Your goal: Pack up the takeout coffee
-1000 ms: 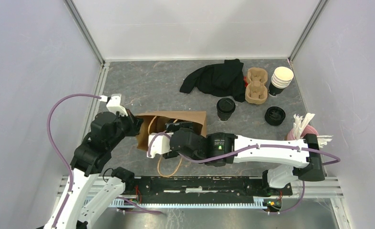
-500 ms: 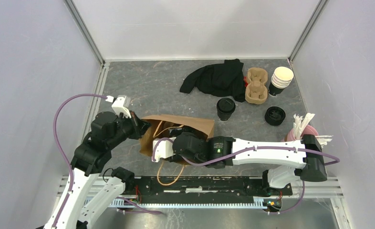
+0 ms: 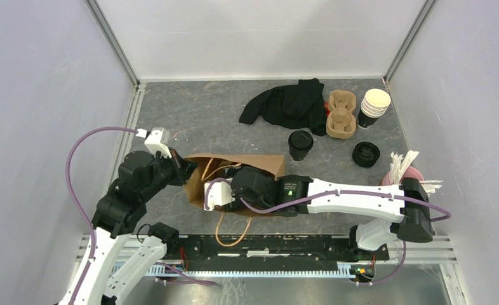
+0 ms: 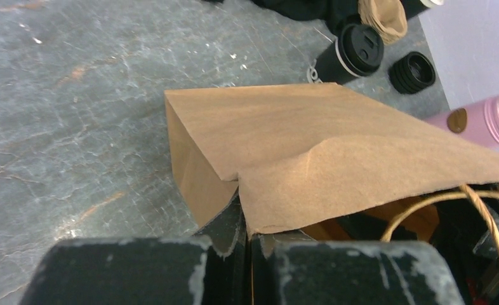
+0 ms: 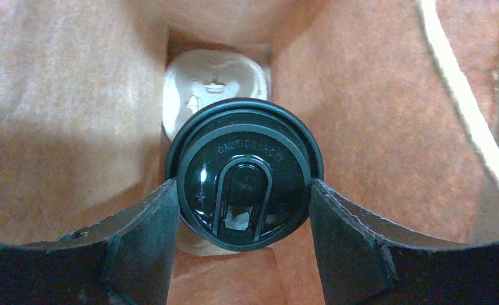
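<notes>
A brown paper bag [image 3: 247, 164] stands between the arms. My left gripper [image 4: 247, 222] is shut on the bag's [image 4: 310, 140] upper edge at its left corner and holds the mouth apart. My right gripper [image 5: 244, 190] reaches down inside the bag, both fingers pressed against a black lidded takeout coffee cup [image 5: 244, 175]. Under that cup lies a pale moulded tray [image 5: 212, 82] on the bag's floor. A second lidded cup [image 3: 299, 145] stands on the table behind the bag, also seen in the left wrist view [image 4: 355, 54].
A stack of loose black lids [image 3: 365, 154] lies right of the second cup. At the back are a black cloth [image 3: 285, 105], a brown cup carrier [image 3: 340, 114] and stacked lidless cups [image 3: 374, 107]. A pink holder with stirrers [image 3: 402, 171] stands at the right edge.
The bag has shifted slightly right and stands more upright, its edge still in the left gripper. The right gripper with the cup has moved further into the bag's mouth.
</notes>
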